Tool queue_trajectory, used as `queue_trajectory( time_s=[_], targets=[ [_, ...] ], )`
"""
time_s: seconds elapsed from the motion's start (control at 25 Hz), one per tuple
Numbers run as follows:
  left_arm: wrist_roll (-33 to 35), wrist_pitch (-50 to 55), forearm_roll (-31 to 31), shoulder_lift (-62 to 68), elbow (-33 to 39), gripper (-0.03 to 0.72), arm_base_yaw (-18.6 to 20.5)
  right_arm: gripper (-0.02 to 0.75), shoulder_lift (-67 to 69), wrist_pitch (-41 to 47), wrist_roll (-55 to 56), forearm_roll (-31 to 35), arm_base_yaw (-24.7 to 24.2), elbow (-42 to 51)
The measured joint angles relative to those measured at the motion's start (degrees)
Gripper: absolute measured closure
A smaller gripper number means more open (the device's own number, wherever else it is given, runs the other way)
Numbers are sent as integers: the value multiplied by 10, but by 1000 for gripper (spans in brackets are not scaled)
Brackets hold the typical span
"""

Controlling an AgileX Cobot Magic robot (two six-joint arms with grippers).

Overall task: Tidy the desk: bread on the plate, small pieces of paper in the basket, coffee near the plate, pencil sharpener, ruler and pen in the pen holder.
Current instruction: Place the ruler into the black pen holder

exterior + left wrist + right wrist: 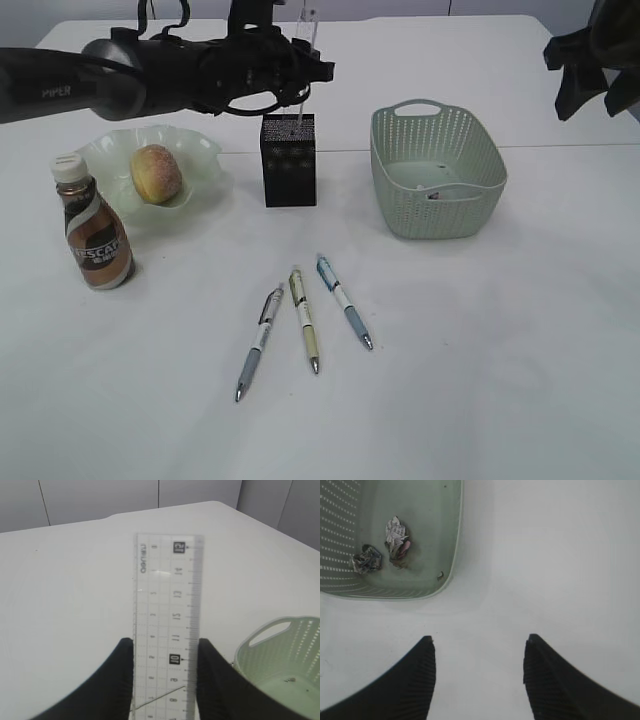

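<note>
Now the left pincer grips the clear ruler by its edges, upright above the black pen holder. The right pincer hangs wide and holds nothing, over the table beside the basket with 2 paper scraps. Bread sits on the plate, coffee just beside. 3 pens lie in front.

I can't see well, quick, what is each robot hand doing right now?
Left gripper: closed on the ruler, above the pen holder.
Right gripper: open, holding nothing.
</note>
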Motion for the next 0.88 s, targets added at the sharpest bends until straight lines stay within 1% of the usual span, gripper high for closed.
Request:
queue_trajectory(
  time_s=[0.6,0.88],
  targets=[
    [0,6,5,21,0,429,10,321,0,-4,0,-1,0,0],
    [0,39,5,21,0,428,12,321,0,-4,0,-2,0,0]
  ],
)
